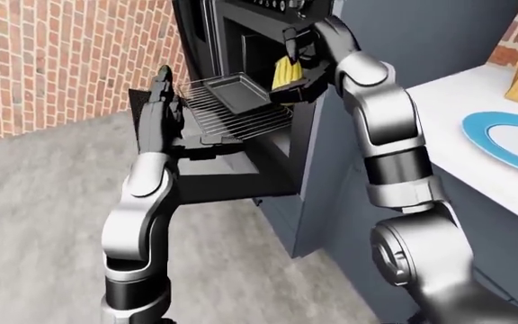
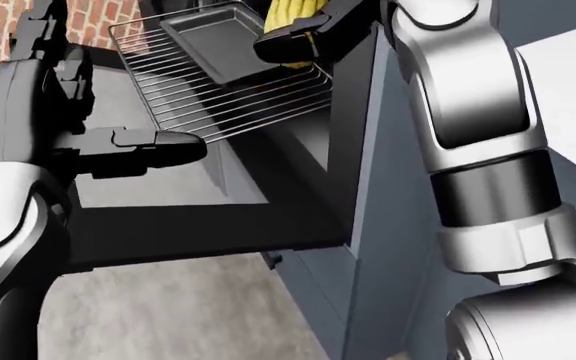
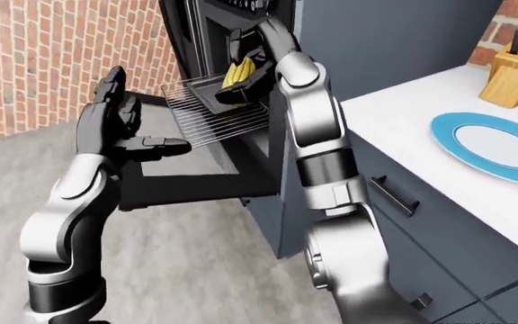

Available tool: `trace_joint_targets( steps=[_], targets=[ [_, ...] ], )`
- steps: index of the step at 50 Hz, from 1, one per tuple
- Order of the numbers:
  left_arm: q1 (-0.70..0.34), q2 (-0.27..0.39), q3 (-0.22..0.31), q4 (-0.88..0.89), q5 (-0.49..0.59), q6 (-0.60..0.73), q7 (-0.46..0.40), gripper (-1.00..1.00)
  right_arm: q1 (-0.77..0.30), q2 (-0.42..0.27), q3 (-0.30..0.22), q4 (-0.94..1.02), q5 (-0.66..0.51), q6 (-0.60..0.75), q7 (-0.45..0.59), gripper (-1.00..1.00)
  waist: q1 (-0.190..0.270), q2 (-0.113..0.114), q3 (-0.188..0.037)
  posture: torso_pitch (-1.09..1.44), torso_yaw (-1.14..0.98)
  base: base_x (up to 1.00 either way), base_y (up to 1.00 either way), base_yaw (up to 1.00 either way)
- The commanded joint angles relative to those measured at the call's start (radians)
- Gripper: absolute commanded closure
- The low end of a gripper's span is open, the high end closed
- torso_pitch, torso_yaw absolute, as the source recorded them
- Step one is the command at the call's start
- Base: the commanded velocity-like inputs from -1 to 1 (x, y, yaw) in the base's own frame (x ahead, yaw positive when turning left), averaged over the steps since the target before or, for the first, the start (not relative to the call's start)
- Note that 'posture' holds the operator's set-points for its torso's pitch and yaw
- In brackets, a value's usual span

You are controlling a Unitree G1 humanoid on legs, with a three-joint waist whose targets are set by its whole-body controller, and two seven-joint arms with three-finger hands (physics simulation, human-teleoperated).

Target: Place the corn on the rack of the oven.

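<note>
A yellow corn cob is held upright in my right hand, whose black fingers are shut round it, just above the right end of the pulled-out wire oven rack. A dark baking tray lies on that rack. The oven door hangs open below. My left hand is open, fingers spread, at the left edge of the rack, above the door; whether it touches the rack I cannot tell.
A brick wall stands left of the oven. To the right runs a white counter with a blue plate and a knife block over dark cabinets.
</note>
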Motion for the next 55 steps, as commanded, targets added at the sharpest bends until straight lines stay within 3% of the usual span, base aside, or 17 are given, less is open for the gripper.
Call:
trace_joint_targets(
  steps=[1,4,9,12,14,15,17,23,27,28,29,32,36,38,40,41,55],
  targets=[
    [-0.023,0.01,0.002,-0.025,-0.001,-0.022,-0.002,-1.0,-0.033,-0.006,-0.009,-0.024,-0.003,-0.015,-0.007,1.0,0.001,0.006,-0.024,0.0,0.0,0.09,0.25,0.0],
    [-0.023,0.009,0.002,-0.027,-0.001,-0.02,-0.002,-1.0,-0.033,-0.007,-0.008,-0.03,-0.003,-0.009,-0.006,1.0,-0.003,-0.01,-0.04,0.0,0.0,0.09,0.26,0.0],
    [-0.024,0.008,0.001,-0.034,-0.001,-0.012,0.0,-1.0,-0.038,-0.005,-0.008,-0.021,-0.002,-0.015,-0.007,1.0,-0.004,0.037,-0.022,0.0,0.0,0.08,0.26,0.0],
    [-0.024,0.009,0.002,-0.035,-0.002,-0.012,-0.001,-1.0,-0.039,-0.004,-0.007,-0.021,-0.002,-0.013,-0.008,1.0,-0.012,0.095,-0.024,0.0,0.0,0.08,0.26,0.0],
    [-0.023,0.009,0.002,-0.028,-0.001,-0.019,-0.003,-1.0,-0.038,-0.004,-0.007,-0.017,-0.002,-0.018,-0.008,1.0,-0.014,0.172,-0.044,0.0,0.0,0.08,0.26,0.0],
    [-0.023,0.009,0.002,-0.029,-0.001,-0.019,-0.003,-1.0,-0.039,-0.004,-0.007,-0.017,-0.002,-0.017,-0.008,1.0,-0.012,0.117,-0.034,0.0,0.0,0.08,0.26,0.0],
    [-0.023,0.009,0.003,-0.024,-0.001,-0.023,-0.004,-1.0,-0.043,-0.005,-0.007,-0.018,-0.003,-0.013,-0.007,1.0,-0.01,0.125,-0.03,0.0,0.0,0.08,0.27,0.0],
    [-0.022,0.008,0.002,-0.019,0.0,-0.028,-0.004,-1.0,-0.049,-0.007,-0.009,-0.013,-0.001,-0.015,-0.006,1.0,-0.003,0.051,-0.021,0.0,0.0,0.08,0.32,0.0],
    [-0.022,0.007,0.001,-0.02,0.0,-0.027,-0.003,-1.0,-0.05,-0.008,-0.008,-0.011,-0.002,-0.016,-0.006,1.0,0.004,-0.037,-0.034,0.0,0.0,0.08,0.33,0.0],
    [-0.023,0.007,0.001,-0.023,-0.001,-0.024,-0.003,-1.0,-0.051,-0.009,-0.009,-0.01,-0.001,-0.016,-0.005,1.0,-0.006,0.013,-0.022,0.0,0.0,0.08,0.33,0.0],
    [-0.022,0.007,0.0,-0.024,-0.002,-0.022,-0.003,-1.0,-0.053,-0.01,-0.009,-0.01,-0.002,-0.014,-0.004,1.0,0.0,-0.011,-0.03,0.0,0.0,0.08,0.34,0.0],
    [-0.024,0.006,0.001,-0.035,-0.005,-0.009,-0.002,-1.0,-0.053,-0.01,-0.009,-0.014,-0.002,-0.011,-0.004,1.0,-0.003,-0.006,-0.043,0.0,0.0,0.08,0.33,0.0],
    [-0.024,0.008,0.002,-0.025,-0.003,-0.021,-0.003,-1.0,-0.05,-0.007,-0.009,-0.01,-0.001,-0.018,-0.006,1.0,-0.006,0.043,-0.017,0.0,0.0,0.08,0.31,0.0],
    [-0.025,0.008,0.002,-0.028,-0.003,-0.016,-0.002,-1.0,-0.049,-0.007,-0.009,-0.012,-0.001,-0.017,-0.007,1.0,-0.013,0.087,-0.018,0.0,0.0,0.09,0.3,0.0],
    [-0.025,0.008,0.002,-0.028,-0.003,-0.016,-0.002,-1.0,-0.044,-0.005,-0.008,-0.014,-0.001,-0.019,-0.008,1.0,-0.013,0.173,-0.043,0.0,0.0,0.07,0.28,0.0],
    [-0.024,0.008,0.001,-0.027,-0.003,-0.019,-0.003,-1.0,-0.042,-0.005,-0.008,-0.015,-0.001,-0.019,-0.008,1.0,-0.013,0.122,-0.033,0.0,0.0,0.07,0.25,0.0],
    [-0.023,0.008,0.0,-0.025,-0.001,-0.021,-0.004,-1.0,-0.035,-0.007,-0.01,-0.014,0.002,-0.021,-0.012,1.0,0.001,0.068,-0.037,0.0,0.0,0.07,0.11,0.0]
  ],
)
